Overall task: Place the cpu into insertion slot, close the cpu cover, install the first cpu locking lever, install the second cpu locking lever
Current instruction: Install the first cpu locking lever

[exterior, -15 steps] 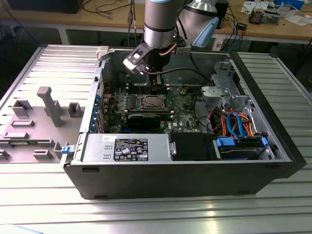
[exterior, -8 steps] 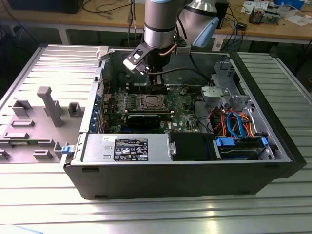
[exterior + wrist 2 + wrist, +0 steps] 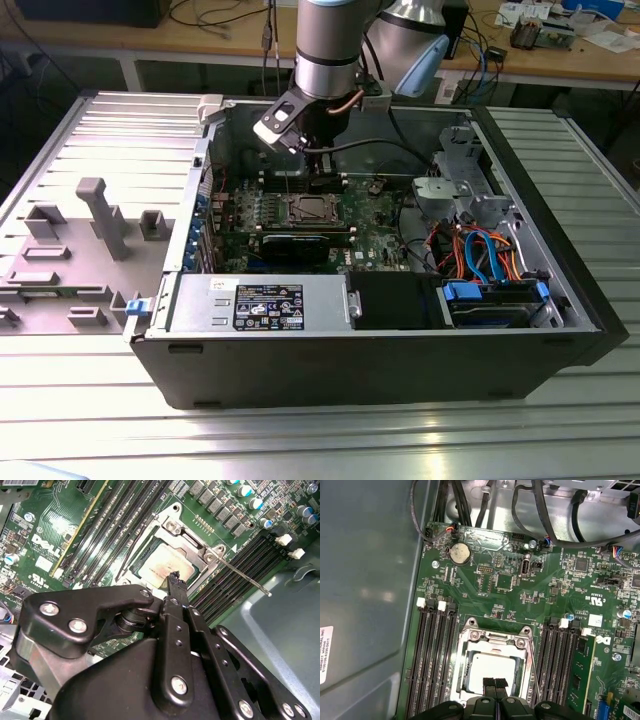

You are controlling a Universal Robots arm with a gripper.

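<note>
The cpu [image 3: 492,670] lies flat in the insertion slot [image 3: 308,208] on the green motherboard, its silvery top showing through the window of the cpu cover [image 3: 495,641]. The cover's silver frame lies down over the chip [image 3: 165,562] in both wrist views. My gripper [image 3: 494,684] hangs just above the near edge of the socket, its black fingers pressed together with nothing between them. A thin lever rod [image 3: 245,580] sticks out from one socket corner across the memory slots. A second lever [image 3: 131,550] runs along the opposite side.
Rows of long memory slots [image 3: 432,665] flank the socket on both sides. A black graphics card [image 3: 300,245] and a labelled power supply [image 3: 268,303] lie toward the case front. Coloured cables [image 3: 480,250] fill the exterior view's right. The grey case wall [image 3: 365,580] stands close.
</note>
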